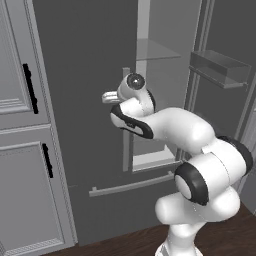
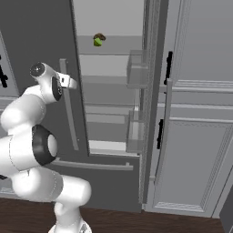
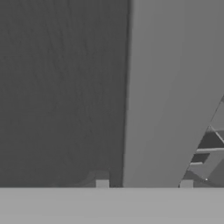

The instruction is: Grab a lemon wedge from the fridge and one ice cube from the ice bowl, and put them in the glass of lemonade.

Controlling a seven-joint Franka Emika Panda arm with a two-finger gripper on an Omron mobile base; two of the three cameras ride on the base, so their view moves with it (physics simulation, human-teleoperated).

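The fridge [image 1: 85, 100] is tall and dark grey. Its right door [image 2: 150, 91] stands open on a pale inside with clear shelves, and its left door is closed. The lemon wedge [image 2: 97, 42], small and yellow-green, lies on an upper shelf with a brown bit beside it. My gripper [image 2: 72, 84] is at the left door's long light grey handle [image 2: 68, 109], about a third of the way down. In the hand view the handle [image 3: 162, 87] runs between my finger tips, and the gripper [image 3: 144, 183] is open. The ice bowl and the glass of lemonade are out of view.
Clear door bins [image 2: 136, 68] hang on the inside of the open door. The bottom drawer's bar handle [image 1: 130, 185] runs across below the doors. Grey panelled cabinets with black handles [image 1: 20, 150] flank the fridge on the left and on the right [image 2: 200, 136]. The floor is dark wood.
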